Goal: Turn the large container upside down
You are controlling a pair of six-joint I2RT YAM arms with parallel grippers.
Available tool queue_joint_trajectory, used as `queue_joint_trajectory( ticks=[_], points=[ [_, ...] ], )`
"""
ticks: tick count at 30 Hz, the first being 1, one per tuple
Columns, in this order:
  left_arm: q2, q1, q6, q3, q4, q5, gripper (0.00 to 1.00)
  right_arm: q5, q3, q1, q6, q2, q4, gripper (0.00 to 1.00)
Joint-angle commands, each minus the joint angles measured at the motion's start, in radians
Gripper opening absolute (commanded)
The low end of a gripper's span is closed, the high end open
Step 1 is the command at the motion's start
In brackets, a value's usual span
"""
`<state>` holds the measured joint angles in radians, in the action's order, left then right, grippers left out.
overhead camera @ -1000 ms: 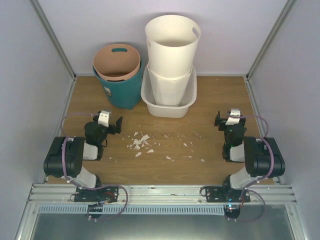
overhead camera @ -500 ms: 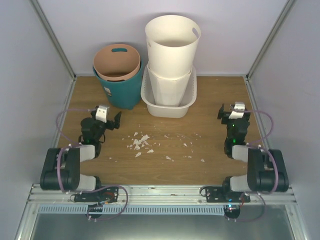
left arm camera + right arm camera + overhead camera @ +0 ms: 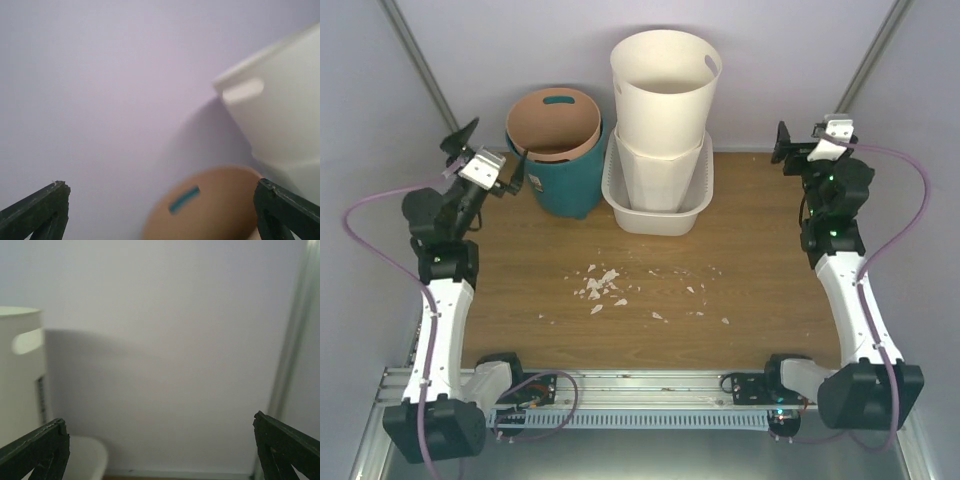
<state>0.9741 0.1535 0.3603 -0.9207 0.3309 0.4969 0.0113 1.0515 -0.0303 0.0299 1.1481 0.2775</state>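
Both my arms have risen from a folded crouch at the near edge of the wooden table (image 3: 760,250). They now reach high and forward, one on each side. My left claw (image 3: 488,152) is spread wide and holds nothing. My right claw (image 3: 802,140) is also spread wide and empty.

Below and behind both claws, small white crumbs (image 3: 605,285) lie scattered on the table between my arms. Just beside my left claw, to its right, stands a teal round plastic bin (image 3: 560,190) with a tan bin inside.

Past that bin, between my two claws and lower than both, sits the wide white rectangular plastic tub (image 3: 660,222). It is well apart from my right claw, against the back wall. It has rounded corners and rows of small holes along its side. It stands upright with its open side up, so it has not been turned yet.

A tall octagonal white bin (image 3: 655,175) stands inside the tub, and a tall round white bin (image 3: 660,85) is stacked in that one.

I judge the rise to be only the start of my approach. The stacked bins look likely to get in the way of flipping the tub.
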Motion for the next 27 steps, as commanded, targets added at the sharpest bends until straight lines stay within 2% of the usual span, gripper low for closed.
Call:
queue_joint_trajectory(
  ticks=[1,7,11,13,17,21,27],
  points=[
    [0.063,-0.007,0.283,-0.158,0.052,0.226,0.99,0.248,0.052,0.019,0.087,0.014,-0.269,1.00],
    [0.377,-0.124,0.433,-0.409,0.345,0.204,0.99,0.515,0.198,0.024,0.178,0.117,-0.436,1.00],
    [0.613,-0.216,0.676,-0.626,0.495,0.293,0.99,0.620,0.247,0.025,0.205,0.146,-0.461,1.00],
    [0.768,-0.250,0.736,-0.760,0.542,0.323,0.99,0.646,0.251,0.026,0.212,0.150,-0.458,1.00],
    [0.985,-0.297,0.754,-1.033,0.549,0.354,0.99,0.670,0.241,0.027,0.208,0.166,-0.479,1.00],
    [1.095,-0.315,0.789,-1.194,0.489,0.417,0.99,0.692,0.213,0.029,0.195,0.175,-0.483,1.00],
    [1.096,-0.320,0.893,-1.207,0.357,0.447,0.99,0.711,0.209,0.030,0.175,0.197,-0.502,1.00]
  ],
)
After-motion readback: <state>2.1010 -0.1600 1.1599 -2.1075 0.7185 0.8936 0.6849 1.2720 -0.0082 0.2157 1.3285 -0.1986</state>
